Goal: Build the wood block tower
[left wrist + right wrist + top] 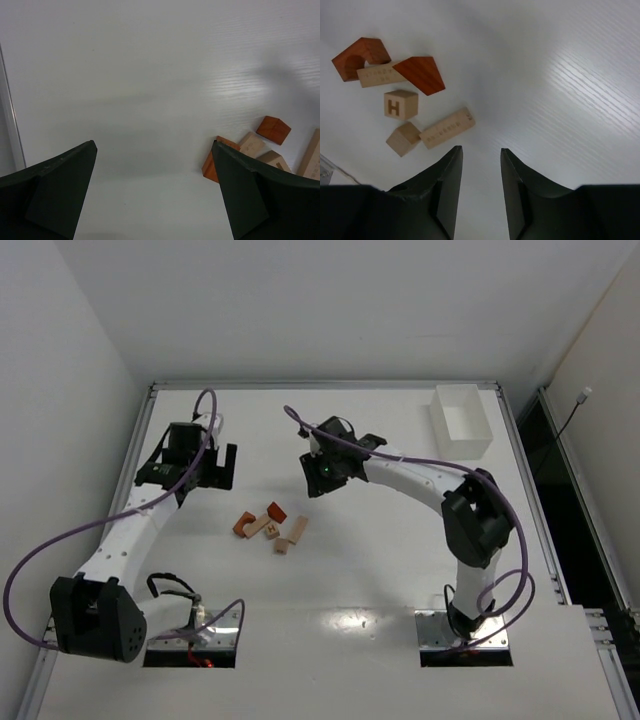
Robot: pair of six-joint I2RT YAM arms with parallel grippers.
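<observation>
Six small wood blocks (pixel 270 524) lie flat and unstacked, well left of the white bin (pixel 462 420). The longest plank (pixel 447 128) lies on a slant, touching a small cube (pixel 404 138); its printed lettering is too small to read. The left gripper (pixel 153 144), farthest from the bin, gapes wide and empty, one finger hiding part of an orange block (pixel 210 162). The right gripper (pixel 481 149), between bin and blocks, stands narrowly parted, holding nothing.

Pale tan on most wood blocks (pixel 446 128) (dark H stamped on the cube (pixel 400 104)); reddish-brown on the arch (pixel 360 55) and the wedge (pixel 422 74). White for surface (pixel 380 570) and bin (pixel 462 420), purple for cables (pixel 207 395).
</observation>
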